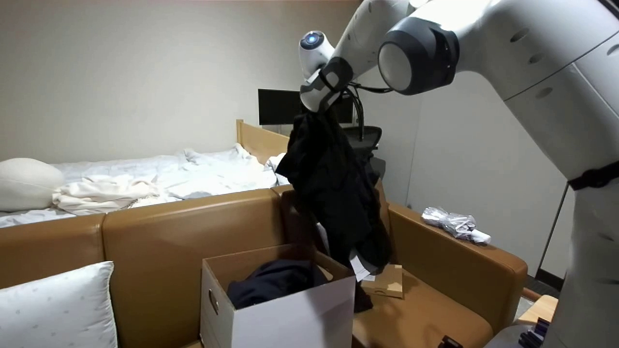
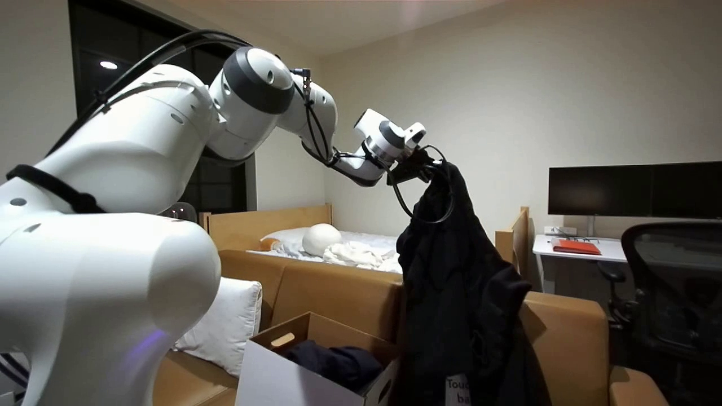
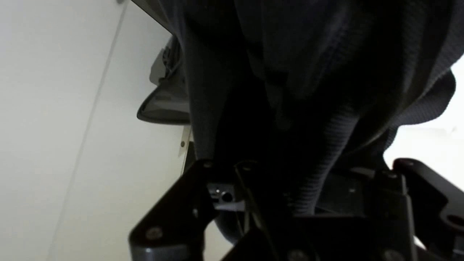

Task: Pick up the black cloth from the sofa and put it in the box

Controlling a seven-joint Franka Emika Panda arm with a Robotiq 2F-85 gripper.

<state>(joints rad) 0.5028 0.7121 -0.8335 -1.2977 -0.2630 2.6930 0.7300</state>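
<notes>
The black cloth (image 1: 338, 188) hangs in a long drape from my gripper, high above the sofa. In an exterior view my gripper (image 2: 431, 169) is shut on its upper end. In the wrist view the cloth (image 3: 275, 90) fills the middle and runs down between the fingers of my gripper (image 3: 290, 192). Dark fingers on dark fabric make the contact hard to see. The open white box (image 1: 290, 319) stands on the brown sofa (image 1: 193, 227), with a dark navy cloth (image 1: 278, 282) inside. The black cloth's lower end hangs beside the box, partly hidden behind it.
A small cardboard box (image 1: 389, 282) lies on the sofa seat beside the white box. White pillow (image 1: 63, 309) leans on the backrest. Clear plastic wrap (image 1: 454, 224) lies on the armrest. Behind are a bed (image 1: 169, 176), an office chair (image 2: 677, 282) and a desk (image 2: 612, 252).
</notes>
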